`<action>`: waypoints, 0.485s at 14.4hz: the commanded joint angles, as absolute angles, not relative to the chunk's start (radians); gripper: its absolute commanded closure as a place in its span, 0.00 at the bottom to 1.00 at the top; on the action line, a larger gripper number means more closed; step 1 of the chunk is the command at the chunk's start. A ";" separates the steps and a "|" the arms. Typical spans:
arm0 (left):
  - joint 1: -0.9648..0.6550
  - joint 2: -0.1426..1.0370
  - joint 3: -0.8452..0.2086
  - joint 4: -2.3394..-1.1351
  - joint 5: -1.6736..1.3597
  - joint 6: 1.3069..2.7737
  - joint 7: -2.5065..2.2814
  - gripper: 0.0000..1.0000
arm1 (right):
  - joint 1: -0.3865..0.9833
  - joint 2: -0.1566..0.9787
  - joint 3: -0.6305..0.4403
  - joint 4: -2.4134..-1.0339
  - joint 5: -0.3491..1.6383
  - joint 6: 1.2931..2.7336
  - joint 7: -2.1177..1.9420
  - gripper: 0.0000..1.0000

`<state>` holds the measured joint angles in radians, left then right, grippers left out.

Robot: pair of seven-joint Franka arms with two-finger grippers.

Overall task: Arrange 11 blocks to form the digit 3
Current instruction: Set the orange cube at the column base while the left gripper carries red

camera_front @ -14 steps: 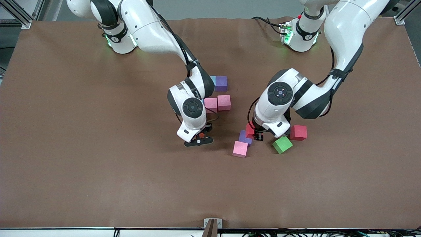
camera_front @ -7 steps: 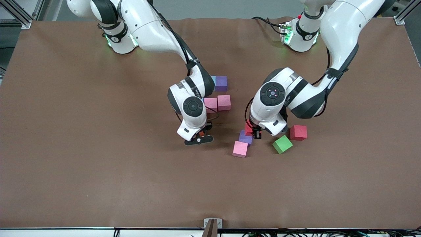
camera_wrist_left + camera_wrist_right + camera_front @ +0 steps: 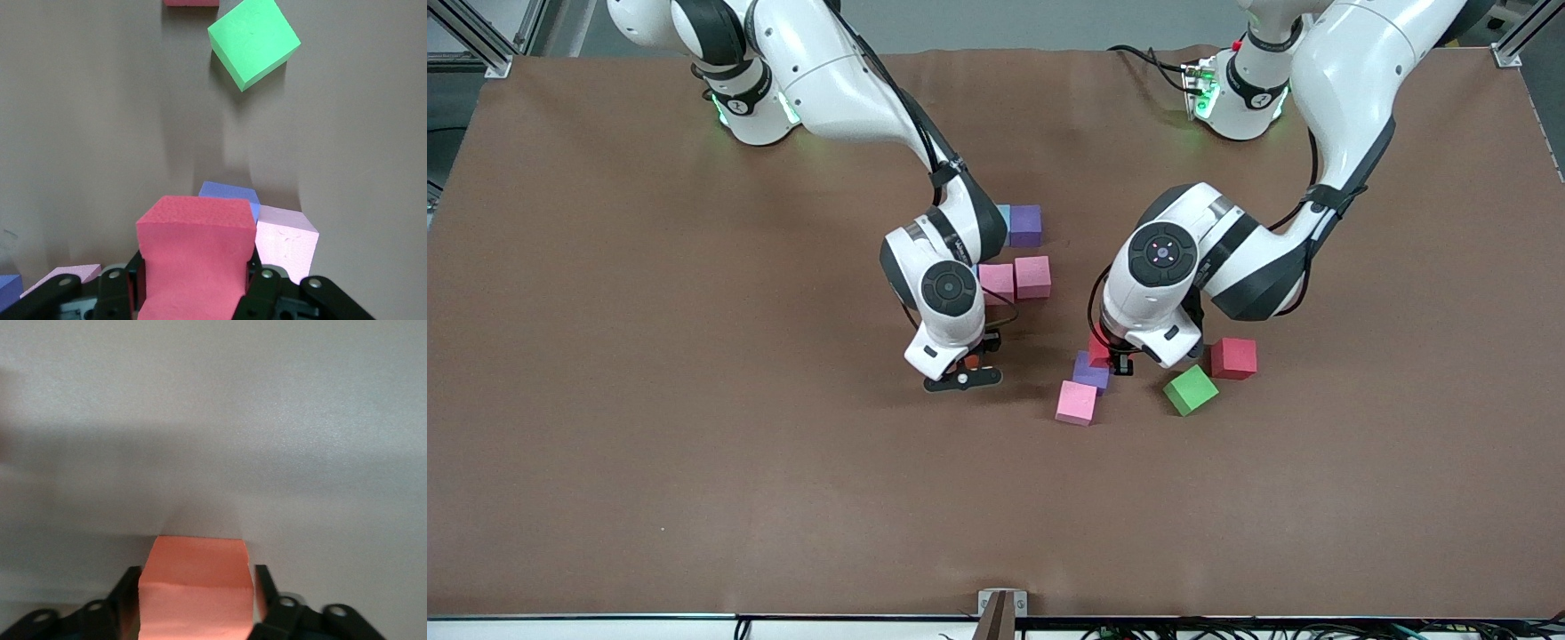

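We have the right gripper [image 3: 963, 372] low over the mat with the orange block [image 3: 195, 587] directly between its fingers, which now stand slightly off the block's sides instead of clamping it as a second ago. The left gripper [image 3: 1119, 360] pinches a red block [image 3: 197, 257] above the purple block [image 3: 1090, 371] and pink block [image 3: 1076, 403], shifted slightly toward them since

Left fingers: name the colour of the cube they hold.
Red cube; the left wrist view shows it best.
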<state>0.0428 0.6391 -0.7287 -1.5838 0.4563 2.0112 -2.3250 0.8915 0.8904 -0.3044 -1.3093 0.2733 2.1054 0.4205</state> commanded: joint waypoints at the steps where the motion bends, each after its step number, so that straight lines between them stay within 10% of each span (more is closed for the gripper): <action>1: 0.029 0.650 -0.724 -1.555 0.456 1.988 -2.342 0.70 | 0.897 0.848 -0.310 -1.359 0.268 2.109 0.428 0.00; 7: 0.025 0.663 -0.724 -1.543 0.454 1.988 -2.342 0.70 | 0.848 0.734 -0.339 -1.355 0.276 1.992 0.286 0.00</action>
<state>0.0422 0.6459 -0.7284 -1.5769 0.4563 2.0111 -2.3273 0.8824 0.8469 -0.3441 -1.3042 0.2733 2.0737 0.3558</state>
